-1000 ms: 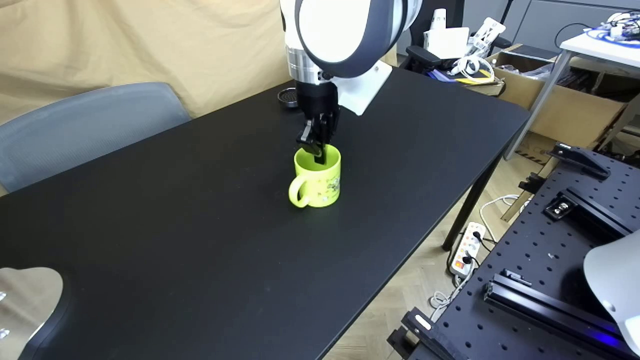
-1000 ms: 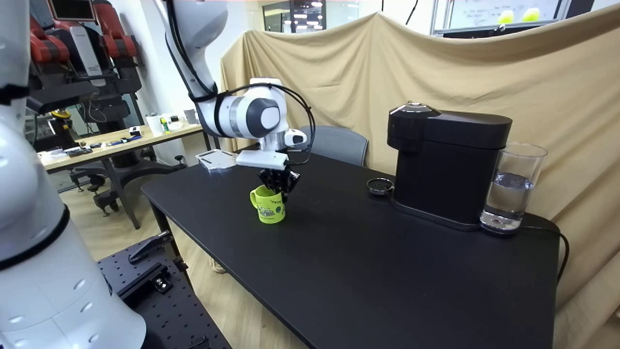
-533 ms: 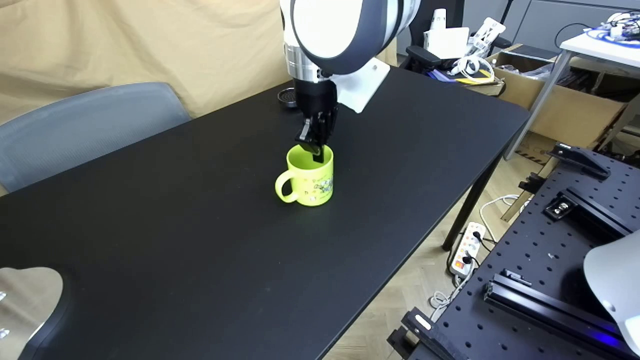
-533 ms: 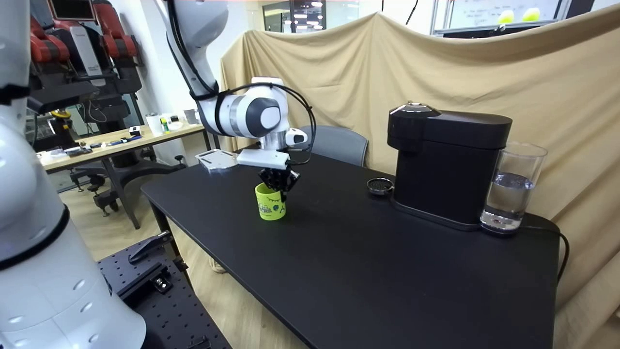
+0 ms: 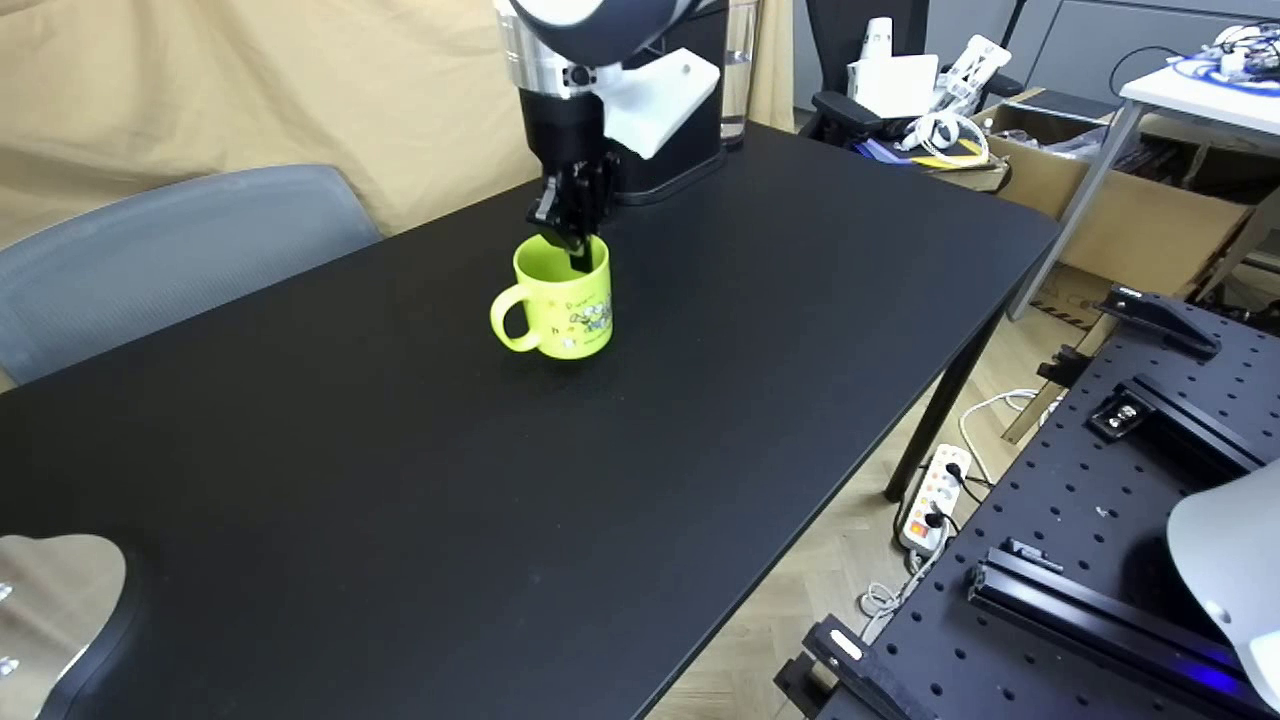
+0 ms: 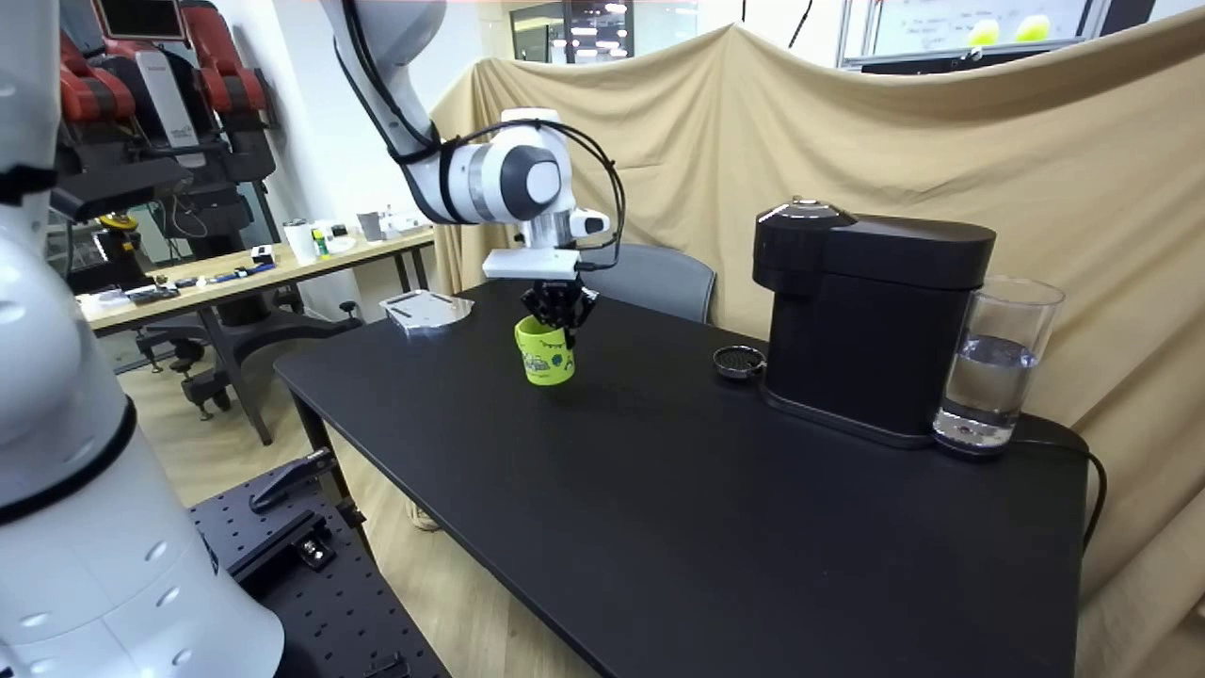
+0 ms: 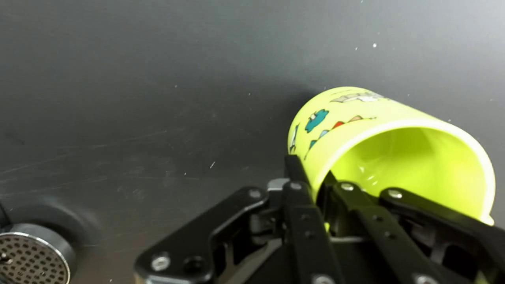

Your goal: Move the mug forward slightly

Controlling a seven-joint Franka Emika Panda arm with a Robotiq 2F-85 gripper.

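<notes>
The lime-green mug (image 5: pixel 565 320) with printed pictures is upright in an exterior view, its loop handle toward the chair side. It also shows in an exterior view (image 6: pixel 546 360), where its handle is mostly hidden. My gripper (image 5: pixel 580 252) comes down from above onto the rim; it also shows in an exterior view (image 6: pixel 567 334). In the wrist view my gripper (image 7: pixel 311 167) is shut on the mug's wall (image 7: pixel 394 112), with one finger outside and one inside the cup. The mug seems raised a little above the black table (image 6: pixel 706 527), but the gap is hard to see.
A black coffee machine (image 6: pixel 866 330) and a glass water tank (image 6: pixel 988 377) stand at the table's far side. A round metal filter (image 6: pixel 739 362) lies beside the machine and shows in the wrist view (image 7: pixel 31 252). A metal plate (image 6: pixel 425 313) and a grey chair (image 5: pixel 190 260) are near.
The mug first turned slightly in the grip and shifted toward the chair side. Since half a second ago, gripper and mug have moved together up and farther from the robot base.
</notes>
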